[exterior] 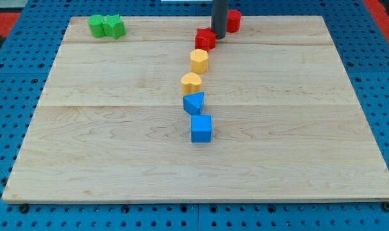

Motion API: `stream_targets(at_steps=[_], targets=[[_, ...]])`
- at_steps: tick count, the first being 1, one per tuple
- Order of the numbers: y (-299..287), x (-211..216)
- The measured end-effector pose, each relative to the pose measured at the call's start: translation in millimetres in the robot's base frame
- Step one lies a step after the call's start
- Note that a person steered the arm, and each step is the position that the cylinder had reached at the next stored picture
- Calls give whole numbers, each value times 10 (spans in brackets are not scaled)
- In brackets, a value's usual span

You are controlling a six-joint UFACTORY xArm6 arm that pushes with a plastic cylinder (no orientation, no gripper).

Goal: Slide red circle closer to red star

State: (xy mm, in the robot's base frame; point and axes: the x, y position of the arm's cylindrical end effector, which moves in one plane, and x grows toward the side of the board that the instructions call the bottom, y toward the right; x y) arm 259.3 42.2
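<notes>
The red circle block (pixel 234 20) stands near the top edge of the wooden board (pixel 117 141), right of centre. The red star block (pixel 205 39) lies a little below and to its left. My tip (pixel 218 35) comes down from the view's top and rests between the two, close to the star's upper right side and just left of the circle. The rod hides part of the gap between them.
A yellow block (pixel 199 60) and a second yellow block (pixel 191 83) lie below the star, then a blue block (pixel 194 102) and a blue cube (pixel 201 128). Two green blocks (pixel 106 26) sit at the top left corner.
</notes>
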Motion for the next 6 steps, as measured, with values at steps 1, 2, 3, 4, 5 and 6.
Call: stream_targets(at_steps=[1, 2, 3, 4, 5, 6], targets=[[80, 97], [754, 90], [1378, -277], [1091, -509], [720, -601], [682, -632]])
